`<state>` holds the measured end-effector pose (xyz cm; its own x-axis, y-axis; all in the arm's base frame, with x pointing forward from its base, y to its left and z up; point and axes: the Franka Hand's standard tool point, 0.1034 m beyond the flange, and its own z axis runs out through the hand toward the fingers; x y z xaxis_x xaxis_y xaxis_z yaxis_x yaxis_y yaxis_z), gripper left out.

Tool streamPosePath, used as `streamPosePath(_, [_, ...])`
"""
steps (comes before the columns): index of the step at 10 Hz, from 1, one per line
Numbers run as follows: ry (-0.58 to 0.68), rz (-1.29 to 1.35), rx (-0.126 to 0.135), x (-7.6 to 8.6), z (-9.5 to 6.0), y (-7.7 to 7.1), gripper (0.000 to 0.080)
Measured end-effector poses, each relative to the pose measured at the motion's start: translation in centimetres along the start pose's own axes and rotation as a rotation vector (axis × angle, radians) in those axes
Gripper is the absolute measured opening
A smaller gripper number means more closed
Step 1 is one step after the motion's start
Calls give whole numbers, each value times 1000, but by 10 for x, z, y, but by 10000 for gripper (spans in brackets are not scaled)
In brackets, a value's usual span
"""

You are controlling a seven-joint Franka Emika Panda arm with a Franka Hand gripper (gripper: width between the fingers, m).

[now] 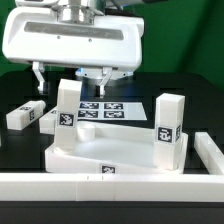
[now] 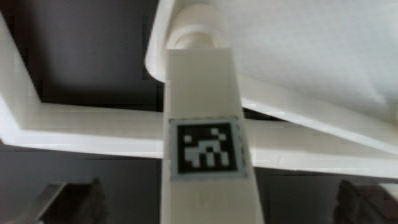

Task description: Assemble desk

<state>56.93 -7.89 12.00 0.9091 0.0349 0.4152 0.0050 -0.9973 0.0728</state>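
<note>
The desk panel [image 1: 115, 157] lies flat at the front, white and rimmed. Two white legs with square tags stand upright in its corners: one at the exterior view's left [image 1: 67, 106] and one at its right [image 1: 168, 131]. My gripper [image 1: 92, 78] hangs just above and behind the left one. In the wrist view that leg [image 2: 210, 100] runs up the middle over the panel's rim [image 2: 71, 118]. The gripper [image 2: 215, 206] is open, and its dark fingertips [image 2: 73, 204] stand well off either side of the leg without touching it.
Two loose white legs [image 1: 24, 116] [image 1: 46, 120] lie on the black table at the exterior view's left. Behind the panel lies the marker board [image 1: 108, 108]. A long white rail [image 1: 110, 186] runs along the front and turns up the right side [image 1: 211, 152].
</note>
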Motion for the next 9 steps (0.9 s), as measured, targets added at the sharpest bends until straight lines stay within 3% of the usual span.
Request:
streamPosePath(3, [-24,-17,46,13,-17,-1,649])
streamPosePath(4, [-20,-20,40,14,-17,1,649])
streamPosePath(6, [-53,-11,63,12,-14,-6,649])
streamPosePath(8, [-66,-1,57,8,-8,0,649])
streamPosePath(9, [-146,14,94,4,-5,-7,649])
